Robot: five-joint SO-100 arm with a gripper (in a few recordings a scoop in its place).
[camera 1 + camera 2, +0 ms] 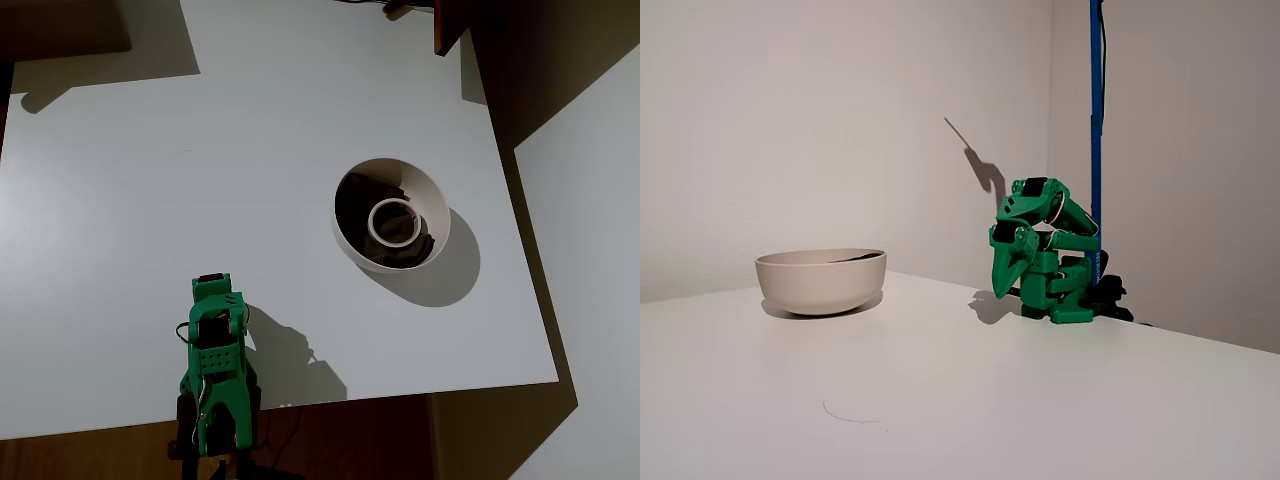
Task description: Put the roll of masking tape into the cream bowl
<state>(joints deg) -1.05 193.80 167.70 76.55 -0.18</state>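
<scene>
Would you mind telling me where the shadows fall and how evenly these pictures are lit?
Overhead view: the bowl casts a hard shadow toward lower right, the arm likewise; the table's corners lie dark. Fixed view: dimmer, softer light; the arm's shadow lands on the wall, and the bowl's shadow is faint.

overhead view: looking straight down on the whole counter (250, 150) | fixed view: sitting low at counter level, facing across toward the wall | both sharing: cream bowl (345, 235), green arm (215, 370)
</scene>
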